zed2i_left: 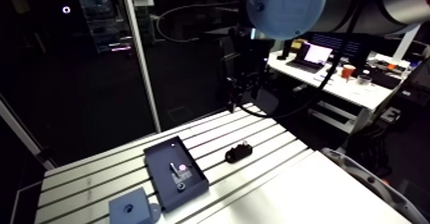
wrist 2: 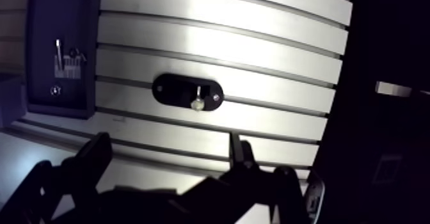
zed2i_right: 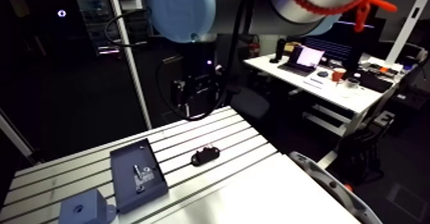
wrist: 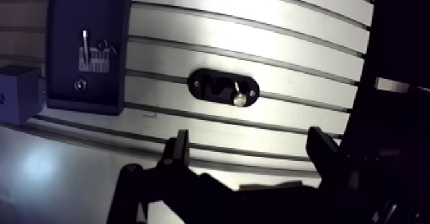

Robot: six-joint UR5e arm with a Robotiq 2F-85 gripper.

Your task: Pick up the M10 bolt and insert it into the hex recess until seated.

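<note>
The black pincer [wrist: 249,137] hangs open (holding nothing) over the slotted silver desk [wrist: 256,34], probably ready to grab the shiny metal bolt [wrist: 238,96] on the black oval block [wrist: 214,86].

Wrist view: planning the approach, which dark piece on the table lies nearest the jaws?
The black oval holder, straight ahead of them; the tray lies farther off.

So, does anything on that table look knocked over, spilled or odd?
Nothing stands out. The dark tray sits flat with small parts inside, the black oval holder with a bolt lies beside it, and the open gripper holds nothing.
</note>
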